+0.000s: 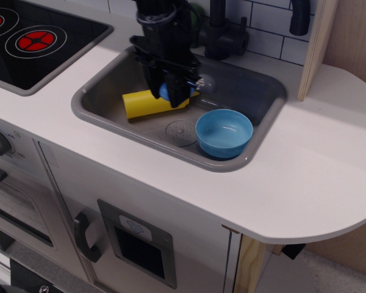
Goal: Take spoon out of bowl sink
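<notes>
The black gripper (171,91) is hanging over the left half of the sink (110,82), its fingers clamped on the spoon (186,86). The spoon's blue handle is peeking out between the fingers, and its round grey scoop is sticking out toward the right side of the sink, lifted clear of the basin floor. The bowl (224,133) is sitting upright in the sink's front right corner, nothing showing inside it, well apart from the spoon. A yellow bottle (143,102) is lying on its side on the sink floor, partly hidden under the gripper; I cannot tell whether the two are touching. The round drain mark (180,131) is showing on the sink floor just left of the bowl. Behind the sink, a dark faucet (222,36) is standing against the white tiled wall. A black stovetop (36,39) with red burner rings is lying off to the sink's left.
</notes>
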You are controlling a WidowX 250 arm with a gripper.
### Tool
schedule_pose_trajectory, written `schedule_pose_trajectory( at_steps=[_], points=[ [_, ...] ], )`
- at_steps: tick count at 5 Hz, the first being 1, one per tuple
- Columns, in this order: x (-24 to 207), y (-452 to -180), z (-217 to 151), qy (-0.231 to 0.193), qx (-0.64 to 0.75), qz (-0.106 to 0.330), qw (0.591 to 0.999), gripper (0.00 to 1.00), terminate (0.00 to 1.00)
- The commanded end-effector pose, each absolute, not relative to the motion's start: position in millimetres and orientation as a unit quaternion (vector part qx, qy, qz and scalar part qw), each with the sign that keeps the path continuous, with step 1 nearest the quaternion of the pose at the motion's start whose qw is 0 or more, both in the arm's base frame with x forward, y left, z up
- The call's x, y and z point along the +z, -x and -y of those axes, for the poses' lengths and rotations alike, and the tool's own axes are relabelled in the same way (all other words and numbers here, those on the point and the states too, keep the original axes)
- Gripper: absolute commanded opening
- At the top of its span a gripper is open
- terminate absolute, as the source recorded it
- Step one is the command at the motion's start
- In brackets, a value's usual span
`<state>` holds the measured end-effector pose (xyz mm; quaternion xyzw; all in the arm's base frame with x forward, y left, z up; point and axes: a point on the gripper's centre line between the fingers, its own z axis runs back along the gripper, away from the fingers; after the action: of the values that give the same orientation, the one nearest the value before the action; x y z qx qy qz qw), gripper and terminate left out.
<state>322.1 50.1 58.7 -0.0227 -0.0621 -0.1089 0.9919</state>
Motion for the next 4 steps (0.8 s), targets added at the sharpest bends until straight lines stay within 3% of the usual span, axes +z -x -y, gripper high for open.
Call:
schedule_pose_trajectory(
  at_steps=[1, 3, 4],
  points=[
    [55.6, -317.9, -96.3, -0.018, -0.13, 0.08, 0.988, 0.0, 0.0],
    [14.4, -323.8, -96.5, -0.049, -0.132, 0.047, 0.989, 0.0, 0.0],
    [9.2, -318.5, -89.1, -0.05, -0.148, 0.062, 0.986, 0.0, 0.0]
  ],
)
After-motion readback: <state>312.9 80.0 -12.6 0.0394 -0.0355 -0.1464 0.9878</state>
